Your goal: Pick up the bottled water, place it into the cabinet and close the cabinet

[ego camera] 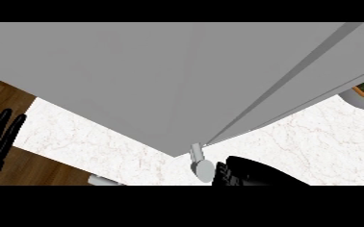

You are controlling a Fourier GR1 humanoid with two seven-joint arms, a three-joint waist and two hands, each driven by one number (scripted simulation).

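Your view is mostly filled by the grey cabinet (142, 77), its big flat face spanning the upper part and coming to a corner low in the middle. A door edge (298, 72) is running as a long diagonal strip from the upper right down to that corner, with a darker seam beside it, so the door is looking slightly ajar, though how far you cannot tell.

Your right hand (256, 173) is showing at the bottom, just right of the corner, black and bulky. You cannot tell how its fingers are set. Just left of it, touching or nearly so, a small pale cylinder-shaped thing (200, 164) is sitting right under the cabinet corner; it may be the bottled water or a handle, unclear.

Your left hand (10, 130) is resting at the far left edge, fingers straight and up.

White marble counter (85, 144) is lying below, with wooden floor (28, 168) at lower left.
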